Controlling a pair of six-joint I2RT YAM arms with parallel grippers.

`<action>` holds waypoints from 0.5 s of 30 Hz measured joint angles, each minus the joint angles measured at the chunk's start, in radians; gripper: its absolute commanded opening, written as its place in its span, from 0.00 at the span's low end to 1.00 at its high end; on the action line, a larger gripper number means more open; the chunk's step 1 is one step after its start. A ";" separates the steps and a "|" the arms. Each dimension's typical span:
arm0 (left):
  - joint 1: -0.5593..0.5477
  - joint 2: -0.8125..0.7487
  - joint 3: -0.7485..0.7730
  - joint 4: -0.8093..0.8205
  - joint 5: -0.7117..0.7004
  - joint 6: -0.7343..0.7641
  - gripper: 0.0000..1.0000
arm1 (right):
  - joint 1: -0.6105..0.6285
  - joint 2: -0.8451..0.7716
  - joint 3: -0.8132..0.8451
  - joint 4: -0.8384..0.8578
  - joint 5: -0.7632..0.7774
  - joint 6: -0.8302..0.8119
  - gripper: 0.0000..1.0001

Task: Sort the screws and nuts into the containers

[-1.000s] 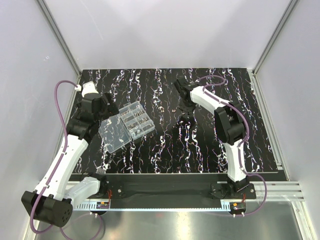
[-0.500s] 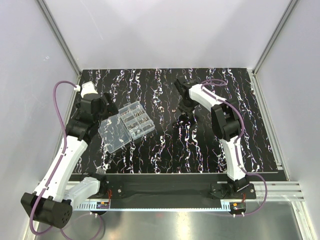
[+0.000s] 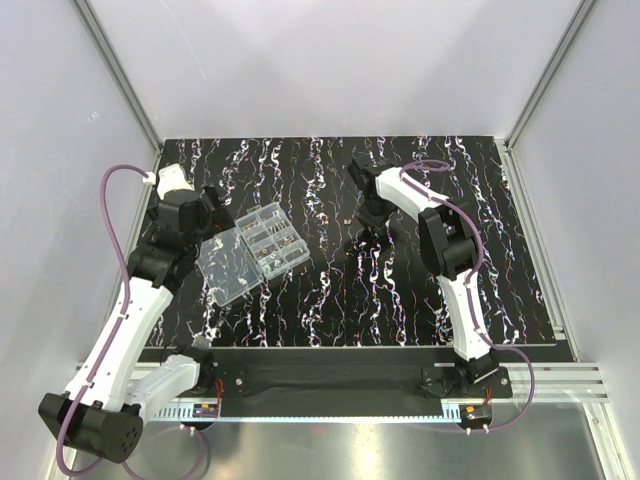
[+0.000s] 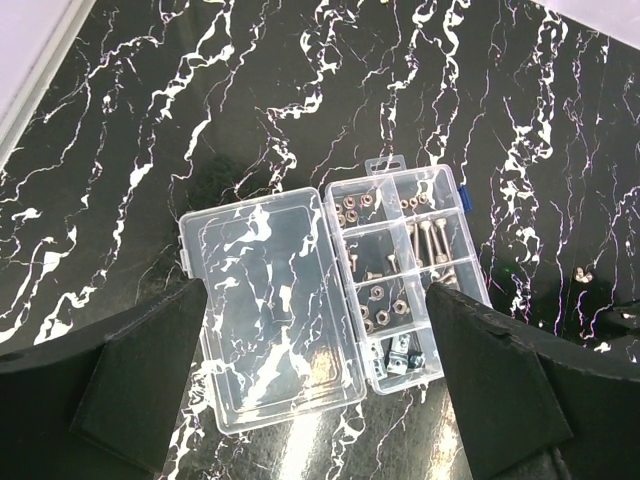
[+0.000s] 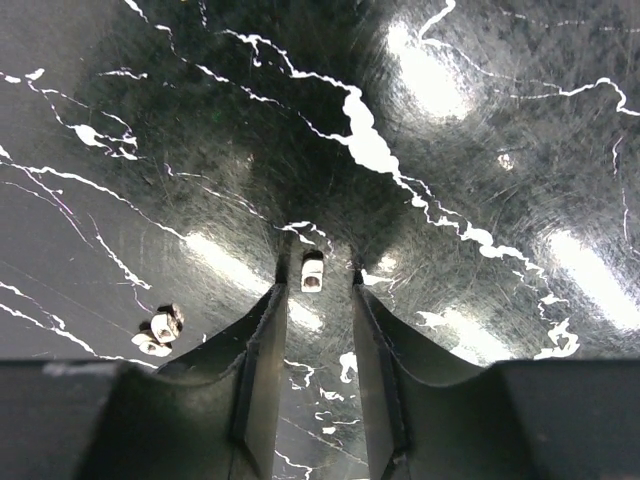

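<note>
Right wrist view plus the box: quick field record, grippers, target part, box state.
right gripper: open, straddling a part, not touching it
part: small silvery piece on the tabletop, looks like a nut
nearby: two more silvery pieces, left of it in this view
organiser box: open, lid lying flat, compartments hold screws and nuts
left gripper: open, above the box, holding nothing

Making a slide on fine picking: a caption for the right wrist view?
Right gripper, jaws apart, straddles a silvery nut on the black marbled tabletop; two more small pieces lie nearby.
</note>
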 measured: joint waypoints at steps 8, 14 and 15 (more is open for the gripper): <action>0.000 -0.006 -0.001 0.000 -0.008 0.000 0.99 | -0.001 0.010 0.014 -0.002 0.011 -0.023 0.24; 0.000 -0.006 -0.001 0.000 -0.016 0.000 0.99 | -0.005 0.010 0.008 0.011 0.011 -0.049 0.09; 0.000 -0.006 -0.001 0.000 -0.017 0.000 0.99 | -0.005 0.010 0.008 0.012 0.011 -0.055 0.06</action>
